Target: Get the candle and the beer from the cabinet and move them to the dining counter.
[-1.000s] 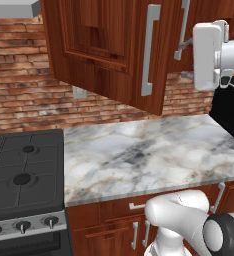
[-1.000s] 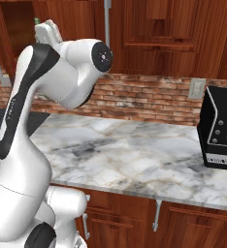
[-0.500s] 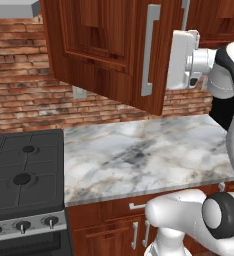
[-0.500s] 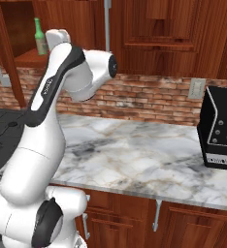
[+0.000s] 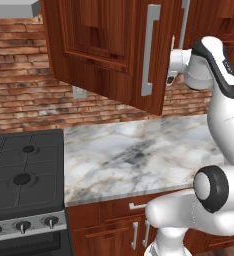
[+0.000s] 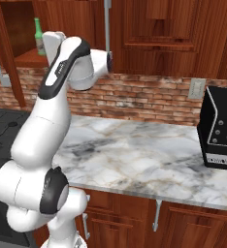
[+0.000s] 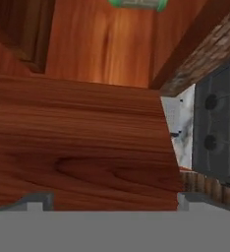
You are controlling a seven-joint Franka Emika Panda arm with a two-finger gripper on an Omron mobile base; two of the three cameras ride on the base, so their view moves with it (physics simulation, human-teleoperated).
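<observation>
Red brick backs your marble tabletop (image 5: 139, 155) in the left base view, the cabinet (image 5: 114, 50) door swung open above. From the right base, the beer (image 6: 39, 37) stands on the cabinet shelf's front edge. Your hand view shows the pincer (image 7: 109, 199) spread wide, empty, facing the open door's inner side.

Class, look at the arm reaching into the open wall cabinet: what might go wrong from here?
1. The open cabinet door hangs beside the wrist, so the arm may clip it.
2. The beer stands near the shelf's front edge; a push from the open gripper might topple it.
</observation>
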